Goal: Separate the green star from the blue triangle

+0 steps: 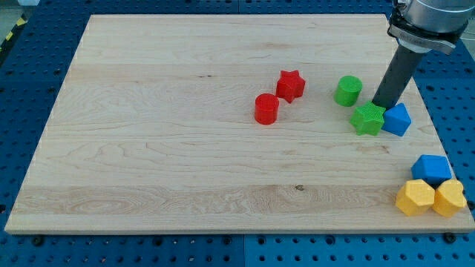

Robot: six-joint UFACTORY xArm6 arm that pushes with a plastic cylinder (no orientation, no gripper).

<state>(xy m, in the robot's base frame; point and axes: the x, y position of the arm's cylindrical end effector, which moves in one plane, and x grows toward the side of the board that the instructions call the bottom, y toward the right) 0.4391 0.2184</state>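
Note:
The green star [367, 119] lies at the board's right side, touching the blue triangle [398, 119] on its right. My tip [384, 104] stands just above the seam between the two, at their upper edges, close to or touching both. The dark rod rises from there to the view's top right.
A green cylinder [347, 90] sits just up-left of the star. A red star [290, 85] and red cylinder [266, 109] lie near the middle. A blue block [431, 170] and two yellow blocks [415, 197] [450, 197] cluster at the bottom right, near the wooden board's edge [223, 231].

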